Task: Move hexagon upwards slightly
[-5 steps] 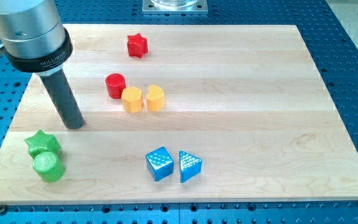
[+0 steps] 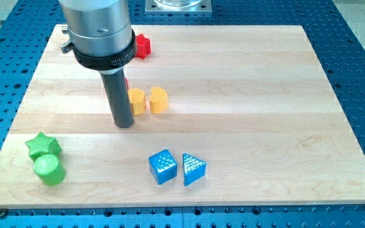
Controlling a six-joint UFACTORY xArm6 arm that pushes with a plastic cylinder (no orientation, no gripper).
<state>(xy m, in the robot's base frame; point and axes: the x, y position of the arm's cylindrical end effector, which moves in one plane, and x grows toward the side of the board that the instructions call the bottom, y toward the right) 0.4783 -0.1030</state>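
The wooden desk point(image 2: 246, 76) fills most of the frame, a pale board lying on a blue perforated surface point(image 2: 360, 63). Next in size is the arm's grey cylinder body point(image 2: 97, 28) in the upper left of the frame, with a black collar below it and the dark rod coming down from that. There is no gripper on this arm, so nothing opens or closes; my tip point(image 2: 125, 125) rests on the desk left of centre, just below and to the left of the yellow hexagon point(image 2: 135, 101), very close to its lower left edge, though I cannot tell whether they touch.

The yellow hexagon sits left of centre in the frame, partly hidden by the rod on its left side. Just beside it on the right is a second yellow block point(image 2: 159, 100) with a rounded side. A red block point(image 2: 127, 82) is almost wholly hidden behind the rod, and the red star point(image 2: 144, 45) shows only partly beside the collar near the top.

Low in the middle, a blue cube point(image 2: 163, 166) and a blue triangle point(image 2: 194, 169) stand side by side. In the lower left, a green star point(image 2: 43, 145) touches a green cylinder point(image 2: 49, 170) below it.
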